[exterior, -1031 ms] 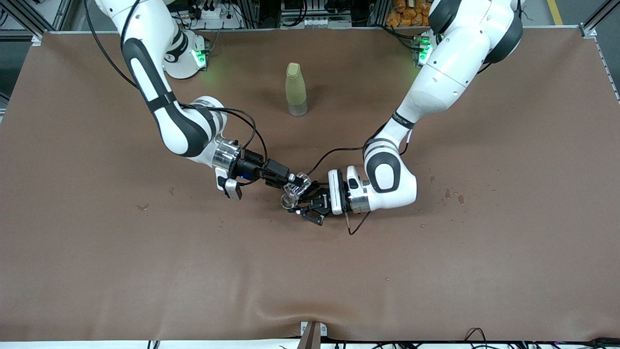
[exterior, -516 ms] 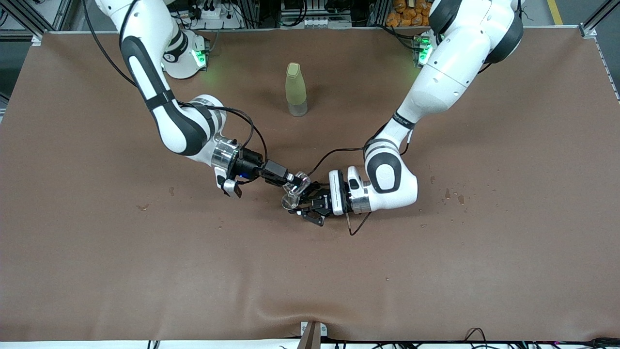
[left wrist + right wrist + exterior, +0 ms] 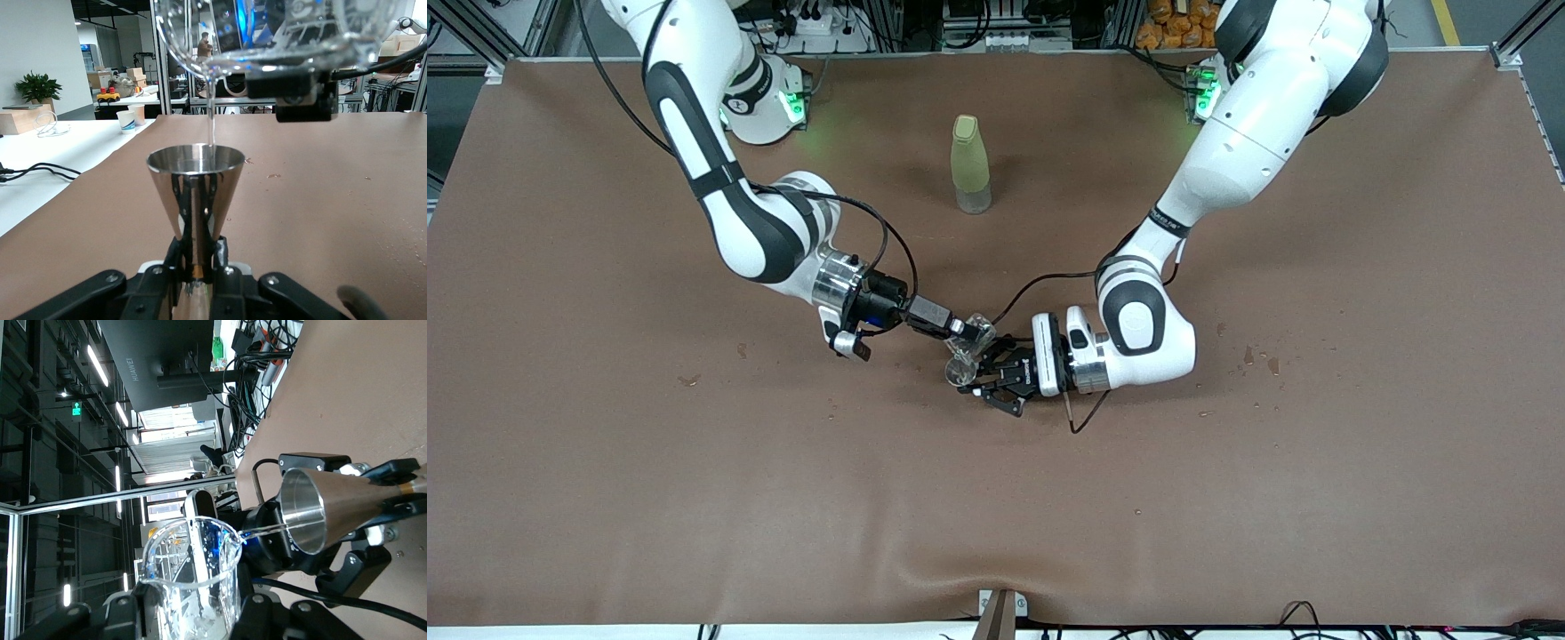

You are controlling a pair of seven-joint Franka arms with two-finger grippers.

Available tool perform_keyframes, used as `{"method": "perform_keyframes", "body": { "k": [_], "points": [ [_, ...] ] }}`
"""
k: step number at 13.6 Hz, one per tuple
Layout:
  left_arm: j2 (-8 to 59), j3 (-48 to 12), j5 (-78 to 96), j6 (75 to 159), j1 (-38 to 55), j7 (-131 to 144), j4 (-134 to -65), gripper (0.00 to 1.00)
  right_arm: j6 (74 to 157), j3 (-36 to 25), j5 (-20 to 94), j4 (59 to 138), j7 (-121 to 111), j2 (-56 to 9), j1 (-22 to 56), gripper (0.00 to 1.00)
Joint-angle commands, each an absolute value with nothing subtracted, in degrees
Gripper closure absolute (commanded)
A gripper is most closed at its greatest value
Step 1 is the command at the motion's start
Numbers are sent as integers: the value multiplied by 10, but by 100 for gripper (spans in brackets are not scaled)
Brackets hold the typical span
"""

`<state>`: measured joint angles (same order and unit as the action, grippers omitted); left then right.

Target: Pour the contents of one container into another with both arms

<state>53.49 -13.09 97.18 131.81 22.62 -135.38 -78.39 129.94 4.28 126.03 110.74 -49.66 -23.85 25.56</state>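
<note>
Glass cup (image 3: 971,335) was tipped over the steel jigger (image 3: 961,369), both held up above mid-table, and we saw a thin clear stream (image 3: 212,120) falling from its lip into the jigger's upper cone. Right gripper (image 3: 960,331) had its fingers clamped on the cup; left gripper (image 3: 985,378) pinched the jigger at its narrow waist, upright. Risk, as we judged it: the cone mouth is small, so any further tilt or sideways drift of the cup could put liquid on the brown table cover (image 3: 694,498) (overfilling too). Cup looked see-through, with a pour lip; jigger shiny, hourglass-shaped. Pale yellow-green bottle (image 3: 970,165) stood farther from the camera, untouched.
</note>
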Motion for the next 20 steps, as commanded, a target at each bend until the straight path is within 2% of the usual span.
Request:
{"method": "perform_keyframes", "body": {
  "k": [1, 20],
  "points": [
    [530, -129, 981, 1325, 231, -1350, -782, 100, 1297, 43, 1276, 1121, -485, -220, 250, 93],
    [529, -129, 988, 1325, 236, -1333, -782, 100, 1298, 42, 1276, 1123, -313, -196, 250, 96]
  ]
}}
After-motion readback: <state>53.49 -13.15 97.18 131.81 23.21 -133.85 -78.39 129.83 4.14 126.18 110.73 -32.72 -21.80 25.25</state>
